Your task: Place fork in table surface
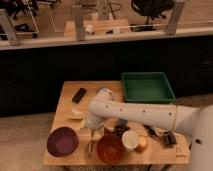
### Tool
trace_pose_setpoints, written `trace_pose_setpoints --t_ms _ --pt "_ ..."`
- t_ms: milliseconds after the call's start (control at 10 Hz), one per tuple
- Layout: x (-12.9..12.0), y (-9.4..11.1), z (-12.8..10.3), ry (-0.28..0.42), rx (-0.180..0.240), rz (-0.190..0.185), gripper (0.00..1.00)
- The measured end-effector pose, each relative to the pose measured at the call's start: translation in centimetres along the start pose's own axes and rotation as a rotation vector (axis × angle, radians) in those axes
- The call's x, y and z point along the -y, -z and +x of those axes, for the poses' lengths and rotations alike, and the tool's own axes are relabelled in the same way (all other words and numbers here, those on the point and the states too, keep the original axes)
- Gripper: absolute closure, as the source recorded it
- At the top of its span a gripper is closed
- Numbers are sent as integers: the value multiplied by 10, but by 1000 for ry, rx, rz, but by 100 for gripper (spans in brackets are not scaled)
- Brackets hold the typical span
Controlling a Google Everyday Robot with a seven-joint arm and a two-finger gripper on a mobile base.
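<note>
My gripper [90, 131] points down over the front left part of the wooden table [67, 97], at the end of the white arm [135, 114] that reaches in from the right. It is shut on the fork [91, 146], a thin pale piece that hangs down from the fingers. The fork's lower end is at the table top, between the purple bowl [62, 141] and the red-brown bowl [110, 148]. I cannot tell whether the fork touches the wood.
A green bin [147, 86] stands at the back right. A black flat object [79, 94] lies at the back left and a pale item [76, 114] left of the arm. A white cup [130, 140], an orange item [143, 144] and dark utensils [162, 136] lie at the front right.
</note>
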State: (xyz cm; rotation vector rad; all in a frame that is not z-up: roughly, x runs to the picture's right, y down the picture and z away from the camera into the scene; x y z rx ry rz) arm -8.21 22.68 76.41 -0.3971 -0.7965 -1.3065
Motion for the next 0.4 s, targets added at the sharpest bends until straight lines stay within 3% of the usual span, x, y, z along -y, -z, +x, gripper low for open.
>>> trace_pose_setpoints --t_ms 400 --pt "-2 10 13 -36 -24 -7 20"
